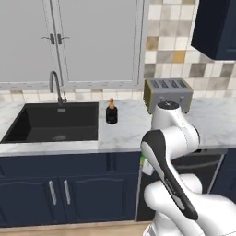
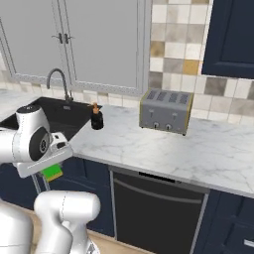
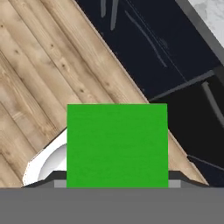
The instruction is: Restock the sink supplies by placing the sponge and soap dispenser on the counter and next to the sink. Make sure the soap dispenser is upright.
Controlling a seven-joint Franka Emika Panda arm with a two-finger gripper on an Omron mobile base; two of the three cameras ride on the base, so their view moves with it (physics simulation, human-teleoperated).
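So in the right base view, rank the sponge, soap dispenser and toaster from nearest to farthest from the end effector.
1. Sponge: held at the end effector, low in front of the cabinets.
2. Soap dispenser: upright on the counter beside the sink.
3. Toaster: farther right along the counter, by the tiled wall.

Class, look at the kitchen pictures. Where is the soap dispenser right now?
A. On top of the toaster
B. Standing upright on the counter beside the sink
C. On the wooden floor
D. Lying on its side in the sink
B: the soap dispenser stands upright, pump on top, on the counter just right of the sink.
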